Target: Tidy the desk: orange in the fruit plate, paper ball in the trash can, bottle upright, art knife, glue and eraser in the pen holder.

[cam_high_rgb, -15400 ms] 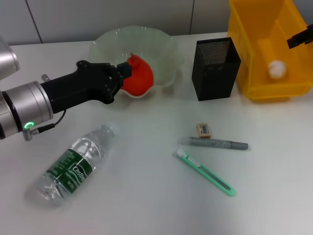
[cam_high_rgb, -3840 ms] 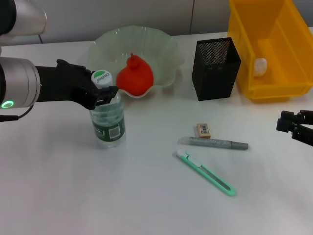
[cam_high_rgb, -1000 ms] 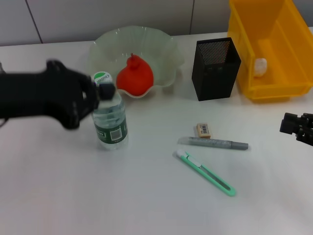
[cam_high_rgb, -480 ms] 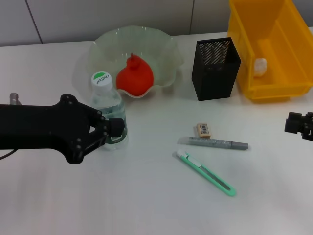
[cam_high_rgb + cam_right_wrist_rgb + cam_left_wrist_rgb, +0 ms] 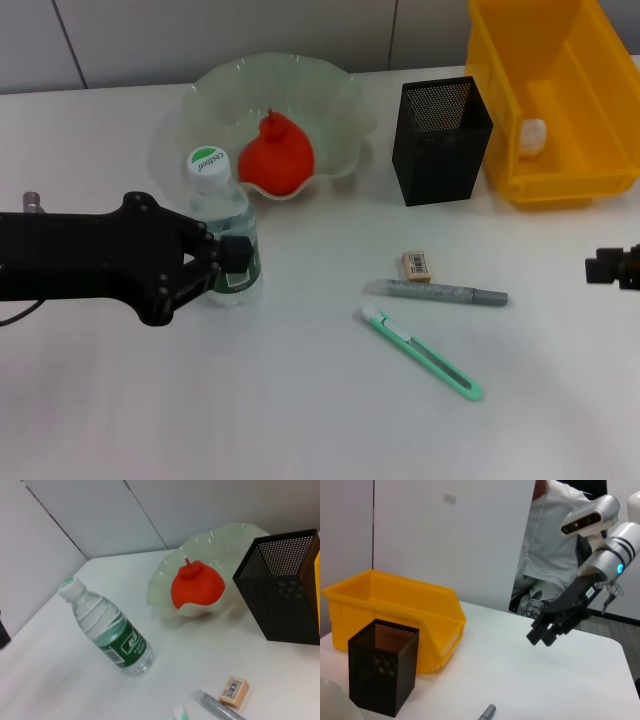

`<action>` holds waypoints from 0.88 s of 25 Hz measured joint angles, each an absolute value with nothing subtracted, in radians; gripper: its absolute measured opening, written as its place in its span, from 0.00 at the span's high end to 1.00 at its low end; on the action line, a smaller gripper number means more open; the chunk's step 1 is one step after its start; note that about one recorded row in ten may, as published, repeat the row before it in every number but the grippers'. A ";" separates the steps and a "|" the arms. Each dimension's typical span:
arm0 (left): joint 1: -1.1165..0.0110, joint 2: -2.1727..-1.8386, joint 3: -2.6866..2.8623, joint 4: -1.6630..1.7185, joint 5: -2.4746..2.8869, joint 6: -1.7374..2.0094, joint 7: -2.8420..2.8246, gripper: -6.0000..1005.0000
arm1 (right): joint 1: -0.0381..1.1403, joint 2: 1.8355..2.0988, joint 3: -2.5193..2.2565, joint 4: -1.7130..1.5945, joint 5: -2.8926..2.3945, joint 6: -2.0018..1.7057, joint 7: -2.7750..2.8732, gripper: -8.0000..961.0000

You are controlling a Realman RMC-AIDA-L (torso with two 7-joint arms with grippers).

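Beside the holder (image 5: 441, 140): 3 items unplaced — knife (image 5: 421, 352), glue (image 5: 437, 292), eraser (image 5: 417, 265). Bottle (image 5: 222, 234) upright; left gripper (image 5: 232, 262) shut, right gripper (image 5: 612, 268) part open. Next: grasp 1 item.

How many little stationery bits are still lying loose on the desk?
3. The eraser lies in front of the black pen holder, the grey glue stick just beside the eraser, and the green art knife nearest the robot. None seems hidden.
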State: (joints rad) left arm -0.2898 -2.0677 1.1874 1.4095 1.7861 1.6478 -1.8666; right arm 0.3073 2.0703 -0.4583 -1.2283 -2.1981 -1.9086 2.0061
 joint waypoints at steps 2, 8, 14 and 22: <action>-0.295 -2.067 1.186 1.391 1.789 1.647 -1.864 1.00 | 0.327 2.060 -0.459 -1.240 -2.204 -1.921 2.069 0.62; -0.304 -2.066 1.184 1.345 1.791 1.644 -1.852 1.00 | 0.416 2.018 -0.524 -1.273 -2.219 -1.988 2.274 0.62; -0.302 -2.066 1.186 1.335 1.791 1.637 -1.841 1.00 | 0.501 1.995 -0.614 -1.299 -2.295 -1.991 2.418 0.62; -0.296 -2.067 1.185 1.331 1.792 1.635 -1.815 1.00 | 0.683 1.904 -0.638 -1.152 -2.414 -2.074 2.530 0.63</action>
State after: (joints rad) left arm -0.2960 -2.0669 1.1849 1.3312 1.7918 1.6350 -1.8149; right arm 0.6834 1.9037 -0.6378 -1.1524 -2.4138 -2.0743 2.5298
